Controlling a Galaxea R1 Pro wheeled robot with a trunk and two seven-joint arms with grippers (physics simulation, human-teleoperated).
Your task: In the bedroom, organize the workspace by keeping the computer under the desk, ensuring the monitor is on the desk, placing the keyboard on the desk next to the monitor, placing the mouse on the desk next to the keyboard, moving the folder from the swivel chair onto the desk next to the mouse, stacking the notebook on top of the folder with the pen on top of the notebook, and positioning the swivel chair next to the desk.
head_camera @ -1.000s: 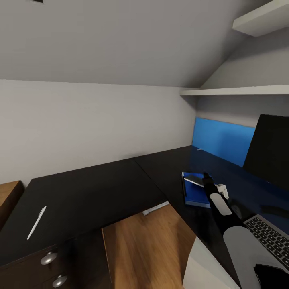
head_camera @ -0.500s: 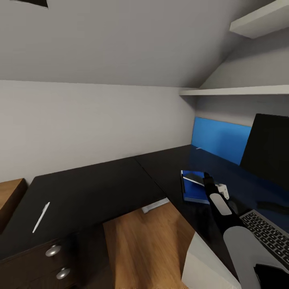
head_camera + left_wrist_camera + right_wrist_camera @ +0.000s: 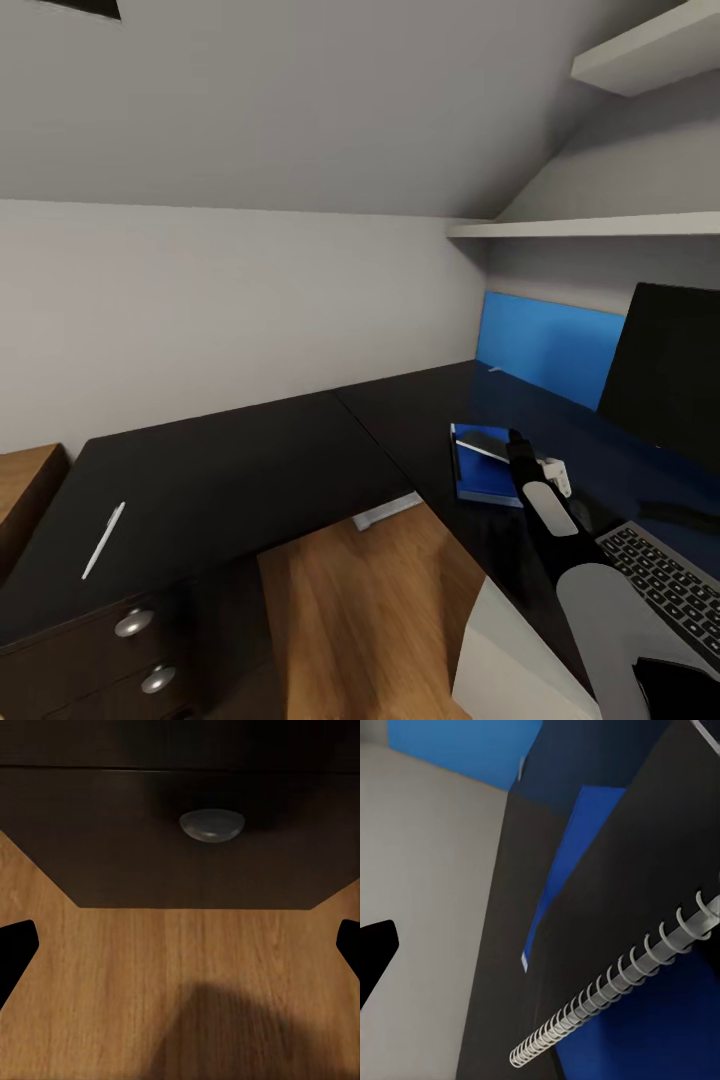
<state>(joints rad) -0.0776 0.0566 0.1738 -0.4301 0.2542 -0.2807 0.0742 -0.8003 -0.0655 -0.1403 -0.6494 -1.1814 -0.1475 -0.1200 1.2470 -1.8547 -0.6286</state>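
Hovering over the blue folder on the black tabletop, the right gripper holds the spiral notebook as half a second ago; finger grip unclear. The pen waits on the drawer unit; left fingers spread, empty.

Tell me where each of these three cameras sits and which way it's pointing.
Head view: high on the robot, facing the desk corner; right arm reaches over the folder.
Left wrist view: low, facing the drawer unit and floor; fingertips at the edges.
Right wrist view: close above the notebook; one fingertip shows.
Head and right wrist views share folder and notebook.
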